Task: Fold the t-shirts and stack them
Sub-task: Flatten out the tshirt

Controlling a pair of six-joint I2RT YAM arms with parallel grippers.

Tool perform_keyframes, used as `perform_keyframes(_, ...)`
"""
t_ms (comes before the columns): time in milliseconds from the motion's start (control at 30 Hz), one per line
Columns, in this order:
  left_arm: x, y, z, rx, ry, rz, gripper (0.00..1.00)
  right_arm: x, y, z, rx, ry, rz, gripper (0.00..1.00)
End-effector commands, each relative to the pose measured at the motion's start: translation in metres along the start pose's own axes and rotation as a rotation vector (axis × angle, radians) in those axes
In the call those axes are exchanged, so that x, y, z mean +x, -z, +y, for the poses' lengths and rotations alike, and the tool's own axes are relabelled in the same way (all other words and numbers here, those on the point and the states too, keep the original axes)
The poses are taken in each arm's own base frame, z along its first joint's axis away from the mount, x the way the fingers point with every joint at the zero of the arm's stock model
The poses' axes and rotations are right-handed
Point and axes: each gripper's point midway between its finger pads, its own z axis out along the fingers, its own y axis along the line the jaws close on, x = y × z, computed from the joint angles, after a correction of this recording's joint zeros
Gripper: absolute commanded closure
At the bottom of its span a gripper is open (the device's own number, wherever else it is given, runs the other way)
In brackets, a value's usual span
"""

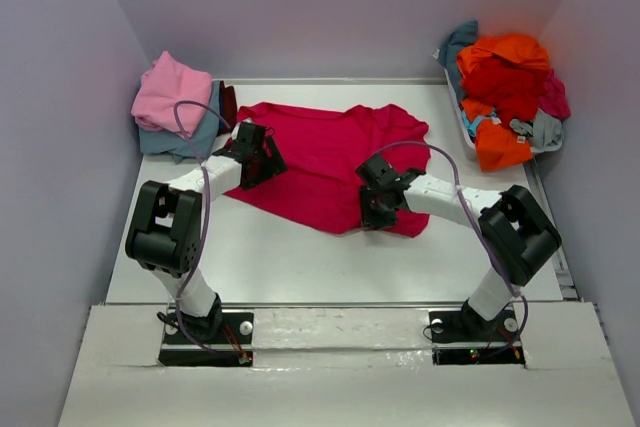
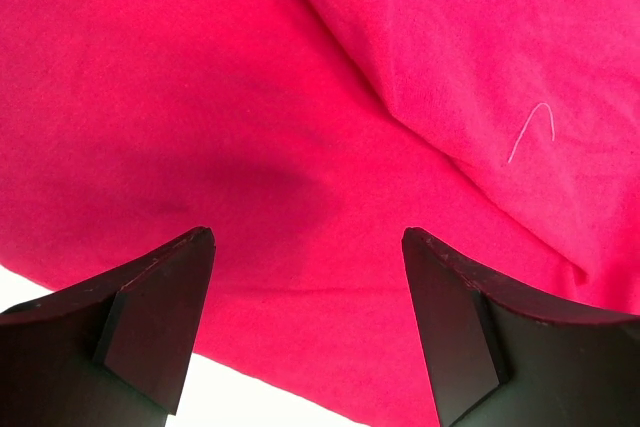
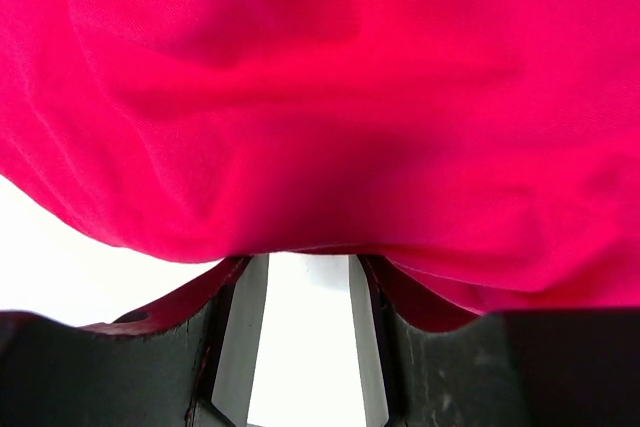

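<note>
A magenta-red t-shirt [image 1: 325, 152] lies spread and rumpled across the middle of the white table [image 1: 300, 267]. My left gripper [image 1: 256, 154] hangs over the shirt's left edge. In the left wrist view it [image 2: 308, 237] is open wide just above the cloth [image 2: 300, 97], with the hem and bare table below. My right gripper [image 1: 377, 203] is at the shirt's near right part. In the right wrist view [image 3: 308, 262] its fingers stand apart with table showing between them, and the shirt's edge [image 3: 320, 97] drapes over and hides the tips.
Folded tees are stacked at the back left: pink [image 1: 170, 87] on dusty blue [image 1: 190, 135], with maroon [image 1: 229, 103] at the right side. At the back right a white bin [image 1: 463, 129] holds an unfolded heap of orange [image 1: 505, 52], red, teal and grey tees. Walls close in on three sides.
</note>
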Motion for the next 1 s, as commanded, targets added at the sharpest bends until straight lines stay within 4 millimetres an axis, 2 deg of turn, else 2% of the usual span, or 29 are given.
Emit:
perform_keyframes(0,-0.012,0.001,-0.009,0.034,-0.005,-0.033,0.13,-0.021,0.022,0.009,-0.019,0.009,-0.080,0.55)
perform_keyframes(200,-0.011,-0.002,-0.011,0.042,-0.007,-0.023,0.13,-0.021,0.012,0.006,0.012,0.023,-0.064,0.54)
perform_keyframes(433,-0.009,-0.002,-0.010,0.041,-0.014,-0.020,0.13,-0.011,-0.005,0.007,0.003,0.019,-0.025,0.54)
perform_keyframes(767,-0.009,-0.004,-0.011,0.045,-0.015,-0.017,0.14,-0.009,-0.010,0.006,0.008,0.021,-0.021,0.54)
perform_keyframes(967,-0.008,-0.004,-0.010,0.042,-0.017,-0.015,0.14,-0.005,-0.004,0.005,-0.007,0.015,-0.024,0.55)
